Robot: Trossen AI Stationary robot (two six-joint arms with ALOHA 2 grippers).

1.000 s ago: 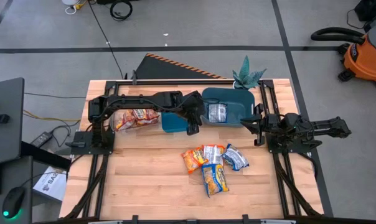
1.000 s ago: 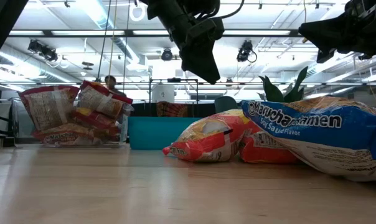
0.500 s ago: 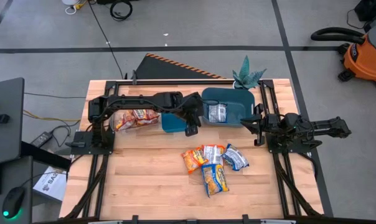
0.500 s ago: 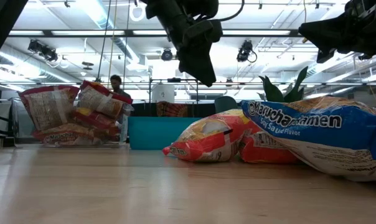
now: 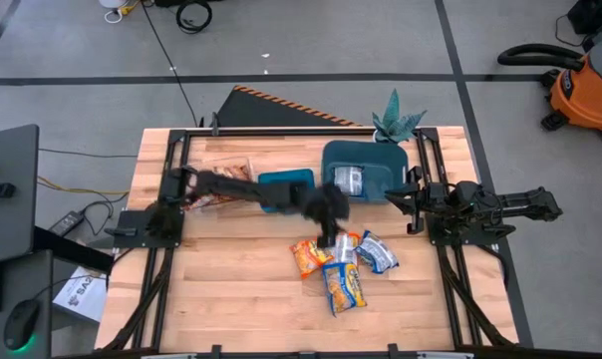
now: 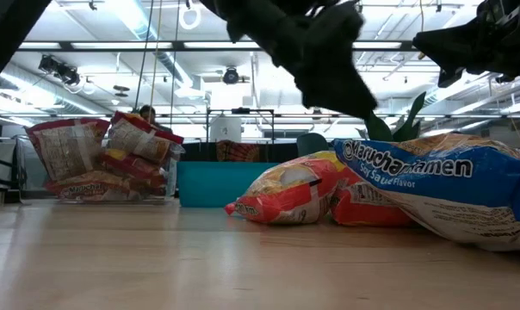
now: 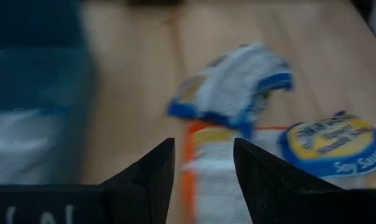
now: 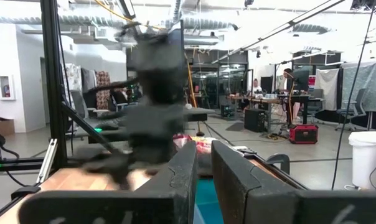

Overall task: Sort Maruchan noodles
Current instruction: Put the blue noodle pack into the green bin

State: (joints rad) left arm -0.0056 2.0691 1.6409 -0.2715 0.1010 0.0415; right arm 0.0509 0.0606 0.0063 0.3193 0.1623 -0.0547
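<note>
Several Maruchan packets lie flat in a loose pile on the table: an orange one (image 5: pixel 307 256), an orange-white one (image 5: pixel 340 246), a blue-silver one (image 5: pixel 378 251) and a yellow-blue one (image 5: pixel 345 286). My left gripper (image 5: pixel 328 227) hangs open just above the pile's far edge, holding nothing. In the left wrist view its gap (image 7: pixel 203 168) sits over the orange-white packet (image 7: pixel 208 186), with the blue-silver packet (image 7: pixel 238 87) beyond. Red packets (image 5: pixel 216 189) fill a clear box. A silver packet (image 5: pixel 349 180) lies in the big teal bin (image 5: pixel 381 160). My right gripper (image 5: pixel 414 199) waits at the table's right side, slightly open.
A small teal bin (image 5: pixel 286 186) stands between the clear box and the big bin, along the table's far half. A teal paper plant (image 5: pixel 397 120) sits at the far right corner. Bare wood lies near and left of the pile. A person shows far off in the room (image 6: pixel 147 113).
My left arm has swept fast from above the small teal bin toward the table's near and right side, and has come down over the pile of packets. The packets and the right arm have stayed still.
</note>
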